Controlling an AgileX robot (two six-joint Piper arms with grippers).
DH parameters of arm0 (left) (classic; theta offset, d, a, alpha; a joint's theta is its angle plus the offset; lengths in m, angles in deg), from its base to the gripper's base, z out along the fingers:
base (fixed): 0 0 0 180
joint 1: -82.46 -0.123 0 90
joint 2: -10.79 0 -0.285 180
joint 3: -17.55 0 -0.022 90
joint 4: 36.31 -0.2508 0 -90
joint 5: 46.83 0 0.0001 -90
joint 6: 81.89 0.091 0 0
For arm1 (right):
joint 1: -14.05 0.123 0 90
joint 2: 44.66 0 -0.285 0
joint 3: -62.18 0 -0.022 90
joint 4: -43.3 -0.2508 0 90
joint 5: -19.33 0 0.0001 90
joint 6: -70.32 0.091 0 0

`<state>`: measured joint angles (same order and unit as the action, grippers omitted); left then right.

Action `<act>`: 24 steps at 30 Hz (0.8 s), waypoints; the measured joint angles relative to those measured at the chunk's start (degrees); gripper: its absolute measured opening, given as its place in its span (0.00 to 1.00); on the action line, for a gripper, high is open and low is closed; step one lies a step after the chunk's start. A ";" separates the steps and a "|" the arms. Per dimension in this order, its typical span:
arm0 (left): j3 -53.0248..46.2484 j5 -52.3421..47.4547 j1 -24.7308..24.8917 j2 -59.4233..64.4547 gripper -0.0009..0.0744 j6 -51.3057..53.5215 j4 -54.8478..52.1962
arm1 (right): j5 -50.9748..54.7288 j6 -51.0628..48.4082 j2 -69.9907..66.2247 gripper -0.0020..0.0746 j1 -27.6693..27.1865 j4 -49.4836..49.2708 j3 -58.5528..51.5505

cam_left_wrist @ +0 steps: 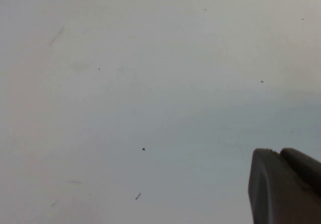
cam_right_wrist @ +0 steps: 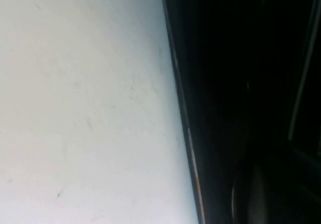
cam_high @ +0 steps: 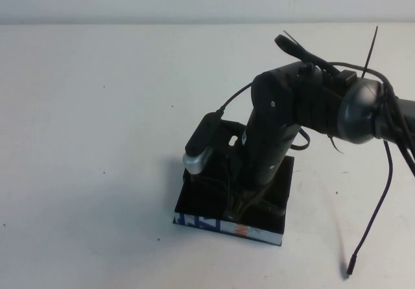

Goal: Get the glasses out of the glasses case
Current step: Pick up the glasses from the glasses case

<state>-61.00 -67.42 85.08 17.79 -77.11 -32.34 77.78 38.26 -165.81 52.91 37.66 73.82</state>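
Right gripper (cam_high: 243, 195) lowered into glasses case (cam_high: 230, 227) on bench (cam_high: 97, 140); jaws' state indeterminable. Glasses presumably below, hidden: light, fragile; grasp frame bridge. Left gripper (cam_left_wrist: 286, 186) above bare bench, state indeterminable.

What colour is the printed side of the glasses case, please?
White with blue and orange marks, clearest in the high view.

high view overhead, wrist views near table (cam_high: 97, 140)
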 joint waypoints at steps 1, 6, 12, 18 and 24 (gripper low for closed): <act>0.00 0.00 0.00 0.00 0.01 0.00 0.00 | 0.10 0.00 0.63 0.03 0.00 0.11 0.00; 0.00 0.00 0.00 0.00 0.01 0.00 0.00 | 1.00 0.00 5.02 0.03 0.00 0.36 0.00; 0.00 0.00 0.00 0.00 0.01 0.00 0.00 | 3.36 1.01 10.33 0.03 -0.44 0.29 0.00; 0.00 0.00 0.00 0.00 0.01 0.00 0.00 | 7.96 3.90 14.42 0.03 -5.87 -2.12 -0.10; 0.00 0.00 0.00 0.00 0.01 0.00 0.00 | 8.72 4.70 20.25 0.03 -16.34 -13.17 -4.25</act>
<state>-61.00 -67.42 85.08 17.79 -77.11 -32.34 86.50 42.96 -145.55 36.57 24.49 69.57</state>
